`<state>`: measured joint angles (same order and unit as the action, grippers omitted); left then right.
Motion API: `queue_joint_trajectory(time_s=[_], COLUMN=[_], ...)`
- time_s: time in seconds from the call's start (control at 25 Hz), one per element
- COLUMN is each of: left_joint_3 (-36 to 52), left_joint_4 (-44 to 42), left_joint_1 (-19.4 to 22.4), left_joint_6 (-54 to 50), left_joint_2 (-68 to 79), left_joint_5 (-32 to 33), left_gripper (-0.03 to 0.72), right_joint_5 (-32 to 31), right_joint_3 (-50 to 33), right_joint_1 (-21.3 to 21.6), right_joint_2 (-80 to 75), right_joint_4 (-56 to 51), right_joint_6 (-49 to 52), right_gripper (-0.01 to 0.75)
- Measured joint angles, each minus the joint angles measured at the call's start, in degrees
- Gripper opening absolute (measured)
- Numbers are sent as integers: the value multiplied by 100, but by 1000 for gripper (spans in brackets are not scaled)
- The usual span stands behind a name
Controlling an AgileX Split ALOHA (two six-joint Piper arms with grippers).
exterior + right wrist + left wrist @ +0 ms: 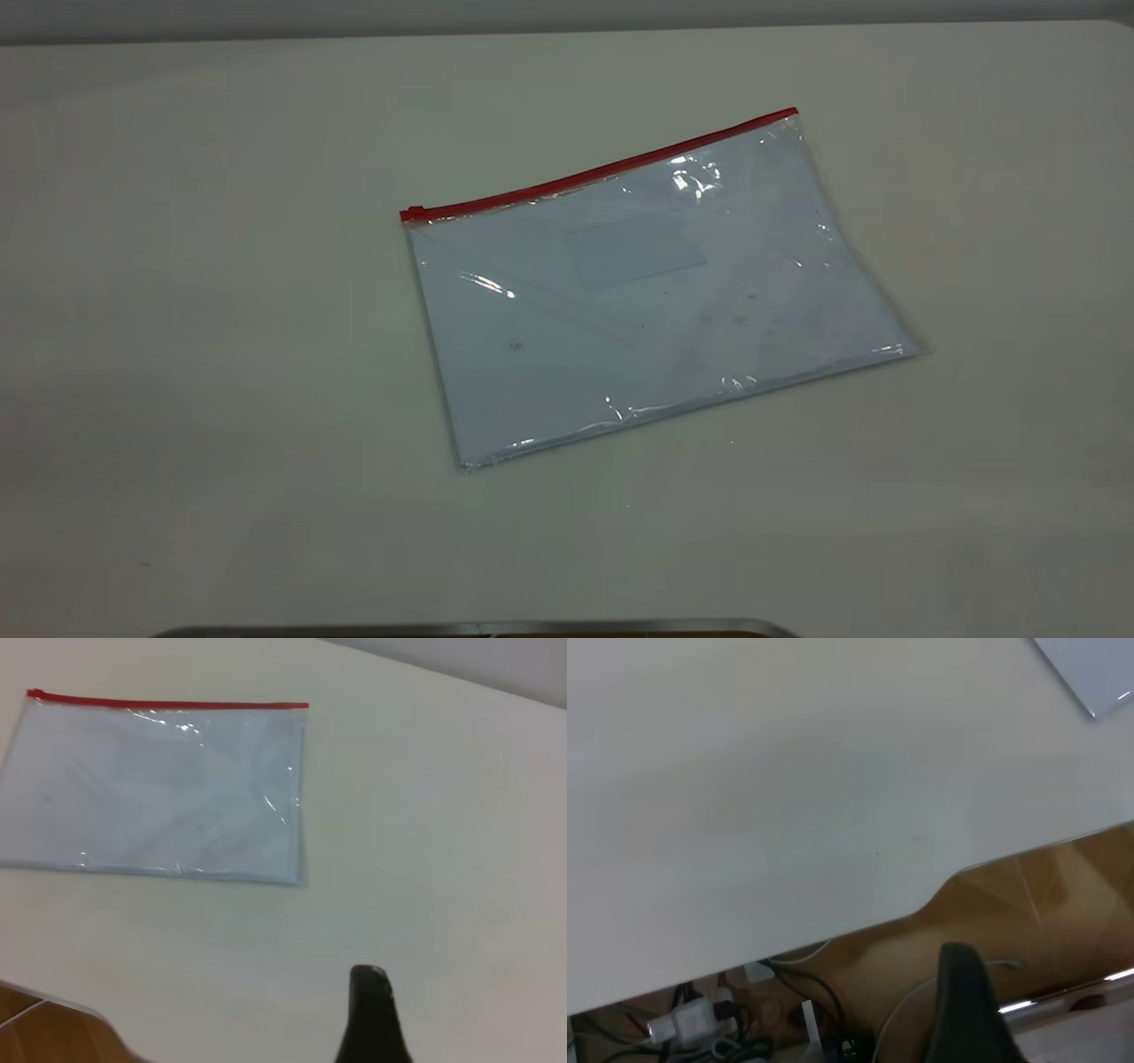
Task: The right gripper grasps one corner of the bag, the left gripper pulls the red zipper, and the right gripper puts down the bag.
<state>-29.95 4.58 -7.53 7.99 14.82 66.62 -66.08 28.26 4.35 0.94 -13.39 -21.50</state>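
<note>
Nothing is started: the bag (656, 292) lies flat mid-bench, untouched, both hands well clear and mostly open, so I judge my right hand (372, 1019) must next reach the zipper-end corner (791, 115).
</note>
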Motion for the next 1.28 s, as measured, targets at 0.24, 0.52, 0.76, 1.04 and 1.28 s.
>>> queue_joint_trajectory(time_s=[0.24,0.52,0.76,1.04,1.28], left_joint_3=[194,206,206,206,206], left_joint_4=[29,29,29,23,-7], left_joint_1=[0,0,0,239,796], left_joint_6=[-44,-78,-83,-49,-38], left_joint_2=[0,0,0,-346,-1186], left_joint_5=[-131,-171,-187,-189,-183], left_gripper=[518,518,518,518,518], right_joint_5=[0,0,0,0,1], right_joint_3=[-47,-47,-47,-47,-47], right_joint_1=[0,0,0,0,0], right_joint_2=[0,0,0,0,0], right_joint_4=[98,116,116,116,123], right_joint_6=[174,201,201,201,201], right_gripper=[579,579,579,579,579])
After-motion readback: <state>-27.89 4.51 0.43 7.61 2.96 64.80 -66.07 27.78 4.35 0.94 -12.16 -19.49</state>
